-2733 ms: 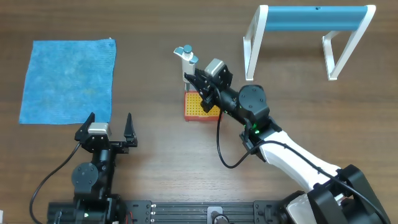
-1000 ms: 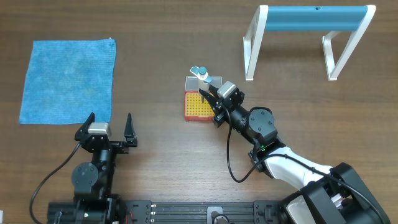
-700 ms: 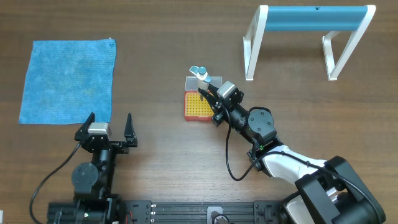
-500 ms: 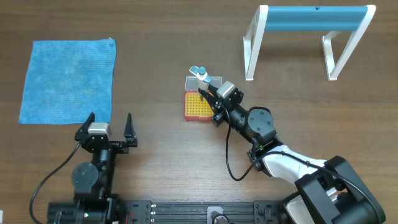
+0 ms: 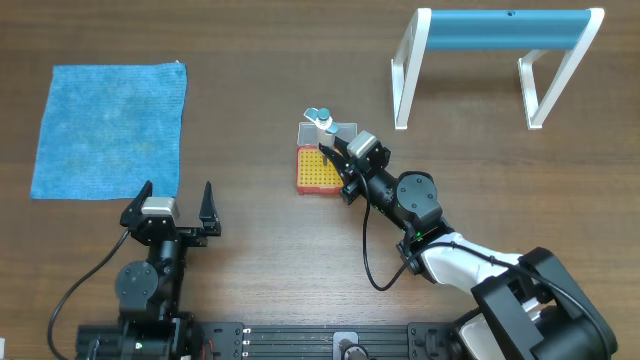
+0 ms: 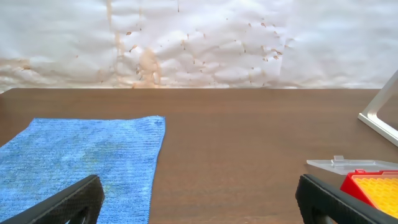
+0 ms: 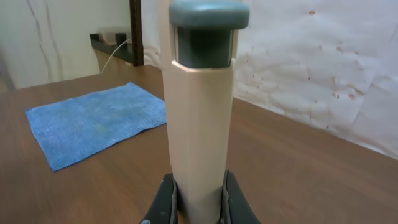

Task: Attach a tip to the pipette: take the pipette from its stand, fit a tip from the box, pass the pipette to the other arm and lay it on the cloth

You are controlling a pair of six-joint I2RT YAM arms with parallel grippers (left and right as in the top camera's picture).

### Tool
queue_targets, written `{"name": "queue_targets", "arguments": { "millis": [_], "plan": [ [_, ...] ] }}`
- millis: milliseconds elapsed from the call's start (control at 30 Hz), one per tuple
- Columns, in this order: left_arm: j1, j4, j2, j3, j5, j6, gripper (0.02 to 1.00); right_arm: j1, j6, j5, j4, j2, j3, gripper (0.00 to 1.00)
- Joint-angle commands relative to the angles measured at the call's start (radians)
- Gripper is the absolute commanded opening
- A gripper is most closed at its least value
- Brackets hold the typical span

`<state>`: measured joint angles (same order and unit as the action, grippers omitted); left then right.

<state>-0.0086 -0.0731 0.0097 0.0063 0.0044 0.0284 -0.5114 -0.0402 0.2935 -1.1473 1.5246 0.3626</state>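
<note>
My right gripper (image 5: 330, 152) is shut on the white pipette (image 5: 322, 123) with a blue-grey cap, holding it upright over the tip box (image 5: 318, 170), a red box with yellow tips. In the right wrist view the pipette body (image 7: 199, 130) rises between my fingers (image 7: 163, 202), cap on top. The blue cloth (image 5: 110, 130) lies flat at the far left; it also shows as the cloth (image 6: 74, 158) in the left wrist view. My left gripper (image 5: 172, 205) rests open near its base, below the cloth, holding nothing. The tip box corner (image 6: 373, 186) shows in the left wrist view.
A white stand with a blue bar (image 5: 505, 50) stands at the back right. The box's clear lid (image 5: 340, 130) lies open behind the box. Bare wooden tabletop lies between the cloth and the tip box.
The right arm lowered the pipette onto the tip box since the earliest frame; over the last second it barely shifted. The left arm stayed still.
</note>
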Motion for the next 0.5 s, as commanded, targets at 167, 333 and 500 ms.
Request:
{"name": "queue_targets", "arguments": {
  "millis": [167,333,500],
  "plan": [
    [0.001,-0.008,-0.006,-0.001,0.007,0.009,0.996,0.007,-0.011,0.010,-0.006,0.012,-0.004,0.077],
    [0.001,-0.008,-0.006,-0.001,0.007,0.009,0.996,0.007,-0.007,0.010,-0.007,0.037,-0.004,0.077],
    [0.001,-0.008,-0.006,-0.001,0.007,0.009,0.996,0.007,-0.006,0.006,-0.011,0.044,-0.004,0.077]
  ]
}}
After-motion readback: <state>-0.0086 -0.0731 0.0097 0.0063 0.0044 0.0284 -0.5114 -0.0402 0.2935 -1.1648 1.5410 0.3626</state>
